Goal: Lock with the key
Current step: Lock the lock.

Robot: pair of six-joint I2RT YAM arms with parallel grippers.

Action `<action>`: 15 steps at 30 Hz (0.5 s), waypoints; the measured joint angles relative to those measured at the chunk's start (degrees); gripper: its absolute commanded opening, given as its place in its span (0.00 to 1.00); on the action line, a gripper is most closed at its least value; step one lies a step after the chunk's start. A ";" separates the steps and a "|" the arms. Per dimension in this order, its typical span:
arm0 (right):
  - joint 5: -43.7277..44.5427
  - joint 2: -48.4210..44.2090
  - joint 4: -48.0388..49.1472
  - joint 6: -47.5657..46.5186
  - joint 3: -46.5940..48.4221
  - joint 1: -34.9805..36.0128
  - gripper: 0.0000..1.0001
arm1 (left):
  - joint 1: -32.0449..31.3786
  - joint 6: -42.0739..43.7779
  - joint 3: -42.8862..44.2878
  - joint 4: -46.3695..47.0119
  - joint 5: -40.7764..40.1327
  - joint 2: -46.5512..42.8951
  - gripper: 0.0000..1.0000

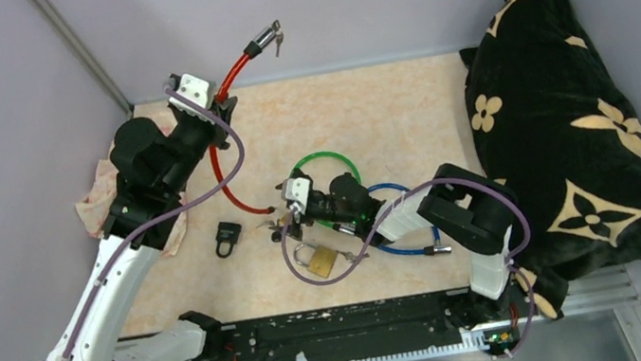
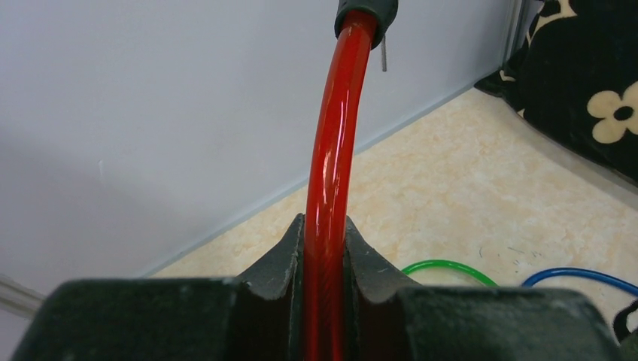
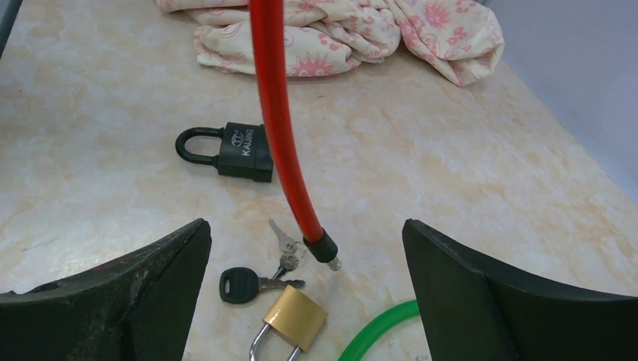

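Observation:
My left gripper (image 1: 224, 109) is shut on a red cable lock (image 1: 221, 171), with the cable (image 2: 331, 195) running up between the jaws to its silver lock head (image 1: 261, 42), raised near the back wall with keys hanging from it. The cable's free end, a black tip with a metal pin (image 3: 323, 248), hangs above the table. My right gripper (image 3: 305, 301) is open and empty just to the right of that tip. Below it lie a black-headed key with small silver keys (image 3: 259, 274) and a brass padlock (image 3: 293, 320). A black padlock (image 3: 229, 150) lies further off.
A floral cloth (image 1: 112, 188) lies at the left edge, behind my left arm. A green cable (image 1: 326, 162) and a blue cable (image 1: 404, 221) lie under my right arm. A black blanket with flower prints (image 1: 567, 124) fills the right side.

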 measured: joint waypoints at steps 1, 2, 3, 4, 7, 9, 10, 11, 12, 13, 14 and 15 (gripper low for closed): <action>1.20 -0.11 1.36 1.42 -0.48 0.02 0.95 | 0.00 0.11 -0.02 0.44 -0.11 0.00 0.00; 2.62 -0.46 2.12 2.93 -0.96 0.04 0.96 | 0.00 0.35 -0.09 1.14 -0.22 0.00 0.00; 4.09 -0.98 2.21 4.50 -1.46 0.07 0.96 | 0.00 0.57 -0.17 2.40 -0.28 0.00 0.00; 5.68 -1.68 2.21 6.19 -1.99 0.07 0.96 | 0.00 0.81 -0.42 4.13 -0.39 0.02 0.00; 11.08 -4.59 0.57 14.86 -2.69 -0.28 0.97 | 0.00 1.81 -1.90 11.06 -0.28 0.02 0.00; 15.32 -6.73 -1.92 24.79 -2.62 -1.07 0.98 | 0.00 2.99 -3.78 17.88 0.07 0.07 0.00; 17.31 -7.93 -3.76 30.47 -2.47 -1.84 0.98 | -0.02 3.56 -4.46 20.98 0.24 0.22 0.00; 18.97 -8.90 -5.75 35.39 -2.08 -2.80 0.98 | -0.02 4.37 -4.96 23.87 0.33 0.48 0.00; 20.46 -9.62 -7.56 39.60 -1.44 -3.78 0.98 | -0.02 5.09 -5.31 26.80 0.46 0.85 0.00; 22.45 -10.43 -10.60 45.29 -0.20 -5.31 0.98 | -0.02 5.99 -5.77 30.49 0.68 1.31 0.00; 24.41 -11.06 -13.84 51.06 1.49 -6.73 0.97 | -0.02 7.21 -6.16 34.56 1.01 1.92 0.00; 25.62 -11.41 -15.98 55.15 2.86 -7.54 0.94 | -0.04 8.13 -6.43 37.75 1.40 2.51 0.00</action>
